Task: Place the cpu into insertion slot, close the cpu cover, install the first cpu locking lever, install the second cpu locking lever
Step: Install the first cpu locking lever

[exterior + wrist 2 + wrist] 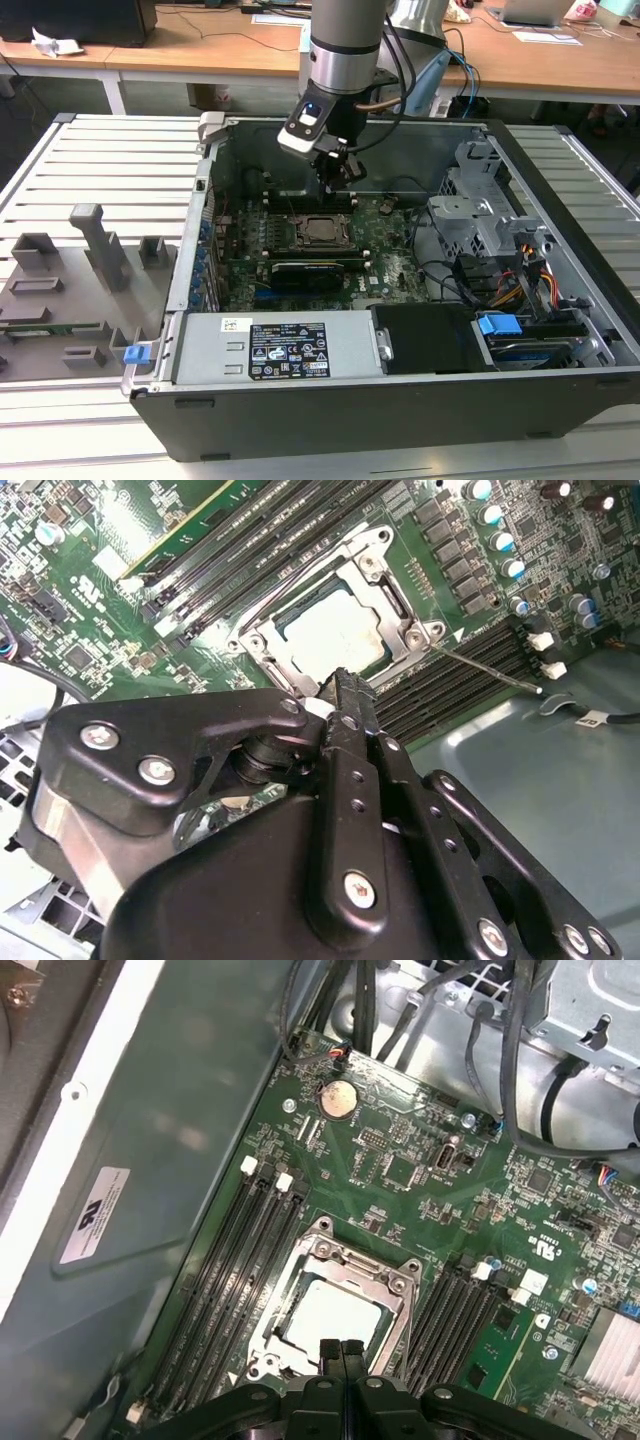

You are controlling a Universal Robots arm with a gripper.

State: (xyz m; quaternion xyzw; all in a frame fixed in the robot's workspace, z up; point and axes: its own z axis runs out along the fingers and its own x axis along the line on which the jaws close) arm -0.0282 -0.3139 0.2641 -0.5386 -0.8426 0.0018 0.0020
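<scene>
The cpu lies flat in the insertion slot on the green motherboard, its dull silver top showing in both wrist views. The cpu cover is a silver frame lying down around the chip, also seen as the cpu cover in the second wrist view. A thin metal lever rod sticks out from one socket corner across the memory slots. My gripper hangs just above the socket's edge, fingers pressed together and holding nothing. In the exterior view the gripper sits slightly behind the socket.
The open computer case surrounds the board. A long black card lies in front of the socket. A metal drive cage and cable bundles fill the exterior view's right. Grey fixtures stand outside on the slatted table.
</scene>
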